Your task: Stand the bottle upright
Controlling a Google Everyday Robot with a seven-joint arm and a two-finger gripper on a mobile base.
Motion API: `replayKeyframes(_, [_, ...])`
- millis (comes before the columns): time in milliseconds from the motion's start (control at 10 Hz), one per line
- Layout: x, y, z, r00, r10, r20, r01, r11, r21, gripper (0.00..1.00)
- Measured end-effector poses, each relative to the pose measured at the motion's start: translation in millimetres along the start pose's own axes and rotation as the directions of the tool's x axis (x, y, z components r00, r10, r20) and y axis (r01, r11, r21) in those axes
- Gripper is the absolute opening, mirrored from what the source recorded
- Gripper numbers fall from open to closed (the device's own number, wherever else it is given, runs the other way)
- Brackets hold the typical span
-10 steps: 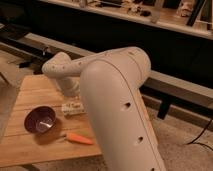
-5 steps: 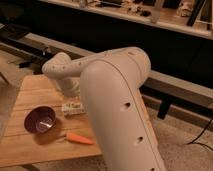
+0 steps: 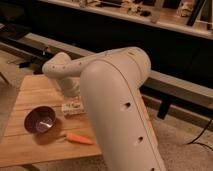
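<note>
The small pale object is my gripper, held above the wooden table [image 3: 35, 90], right of the bowl. My gripper [image 3: 71, 97] hangs at the end of the white arm [image 3: 115, 100]. The arm's large link fills the foreground and hides the table's right part.
A dark purple bowl [image 3: 40, 120] stands on the table left of my gripper. An orange carrot [image 3: 79, 138] lies near the front edge. A long dark bench or counter [image 3: 170, 80] runs behind the table. The floor lies to the right.
</note>
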Motion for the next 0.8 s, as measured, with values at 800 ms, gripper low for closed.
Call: replayKeyframes(800, [0.1, 2.4, -9.6, 1.000, -0.007, 0.017, 0.007, 1.000, -0.015, 0.80])
